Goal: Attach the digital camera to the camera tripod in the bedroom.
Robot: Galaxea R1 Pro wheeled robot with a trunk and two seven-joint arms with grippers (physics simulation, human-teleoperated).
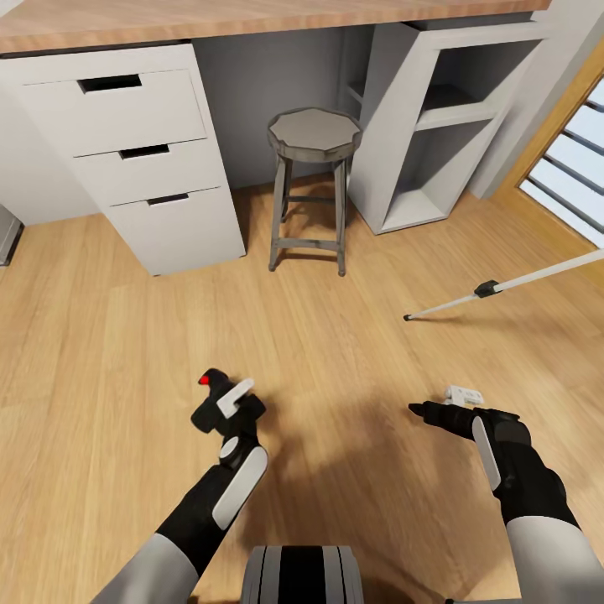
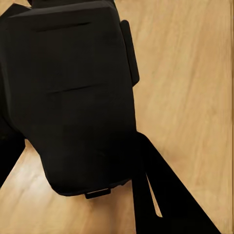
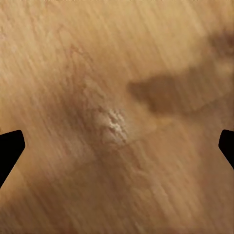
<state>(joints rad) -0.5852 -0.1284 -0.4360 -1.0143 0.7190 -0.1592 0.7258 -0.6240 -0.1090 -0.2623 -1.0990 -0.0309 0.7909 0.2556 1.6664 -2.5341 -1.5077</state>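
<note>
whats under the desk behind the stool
Behind the grey stool a grey wall panel shows under the wooden desktop, between the white drawer unit and open white shelves. The stool covers part of the panel behind it.

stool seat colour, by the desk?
Grey, on the round-topped four-legged metal stool; clearest in the head view.
</note>
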